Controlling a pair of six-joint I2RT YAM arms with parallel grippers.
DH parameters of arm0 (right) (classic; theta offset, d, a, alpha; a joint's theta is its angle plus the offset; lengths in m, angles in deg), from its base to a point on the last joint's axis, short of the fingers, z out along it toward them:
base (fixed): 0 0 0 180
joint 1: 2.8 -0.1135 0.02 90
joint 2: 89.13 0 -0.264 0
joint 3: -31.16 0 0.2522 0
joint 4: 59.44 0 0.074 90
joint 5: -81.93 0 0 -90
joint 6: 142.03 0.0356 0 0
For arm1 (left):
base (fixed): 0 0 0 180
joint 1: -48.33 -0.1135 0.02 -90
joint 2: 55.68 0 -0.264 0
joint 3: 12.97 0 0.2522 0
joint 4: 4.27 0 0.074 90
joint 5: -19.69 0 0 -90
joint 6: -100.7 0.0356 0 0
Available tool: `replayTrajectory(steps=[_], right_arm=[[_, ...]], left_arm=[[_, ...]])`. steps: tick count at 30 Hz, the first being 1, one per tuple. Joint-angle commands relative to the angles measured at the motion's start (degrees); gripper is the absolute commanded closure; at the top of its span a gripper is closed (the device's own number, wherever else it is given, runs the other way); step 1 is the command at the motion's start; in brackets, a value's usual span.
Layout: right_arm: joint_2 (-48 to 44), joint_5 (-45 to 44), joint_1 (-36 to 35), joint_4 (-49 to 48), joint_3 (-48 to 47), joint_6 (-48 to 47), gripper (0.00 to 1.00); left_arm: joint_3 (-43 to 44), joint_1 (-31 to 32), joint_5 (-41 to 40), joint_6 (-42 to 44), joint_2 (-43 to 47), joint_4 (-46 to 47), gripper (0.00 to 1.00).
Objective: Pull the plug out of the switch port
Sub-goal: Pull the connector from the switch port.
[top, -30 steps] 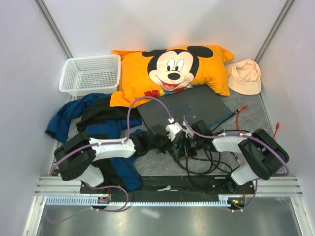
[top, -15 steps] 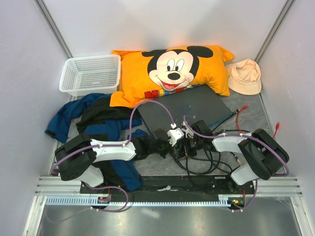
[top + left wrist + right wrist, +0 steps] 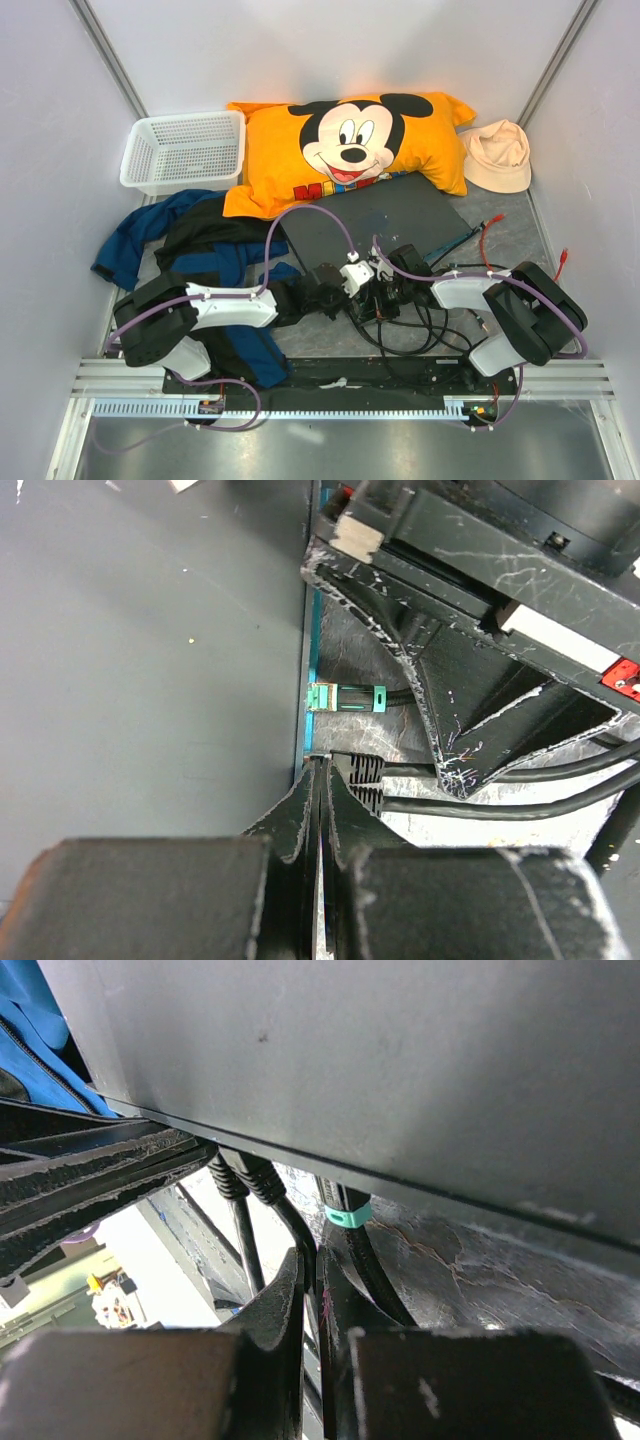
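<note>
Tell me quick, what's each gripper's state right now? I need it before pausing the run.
Left gripper: closed, holding nothing.
Right gripper: closed, apparently pinching a black cable.

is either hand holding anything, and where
The left hand is shut on nothing. The right hand seems to pinch a black cable just behind its plug at the switch.

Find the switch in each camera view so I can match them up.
Top external: the switch, centre, a dark slab just below the orange pillow.
Left wrist: its grey face fills the left half.
Right wrist: its grey face fills the top.
Shared landmark: the teal-collared plug at its port edge, in both wrist views; not discernible from above.
</note>
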Motion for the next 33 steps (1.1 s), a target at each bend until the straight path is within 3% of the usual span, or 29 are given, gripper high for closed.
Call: replayTrajectory(steps=[1, 13, 22, 33], right_arm=[[1.54, -5.57, 0.09, 0.77, -0.79, -0.28, 1.0], [-5.12, -5.48, 0.01, 7.18, -1.58, -3.71, 1.0], [-15.59, -1.28, 0.44, 28.18, -0.89, -8.81, 1.0], [-12.87, 4.19, -0.35, 45.85, -3.86, -13.99, 1.0]], left_arm=[[-0.59, -0.27, -4.32, 5.25, -1.85, 2.1, 0.98], [-2.96, -0.18, -3.8, 2.18, -6.95, -0.09, 0.98], [-4.9, -0.1, -4.14, -0.55, -8.44, 1.66, 0.98], [-4.11, -0.27, -5.47, -0.11, -12.22, 2.72, 0.98]])
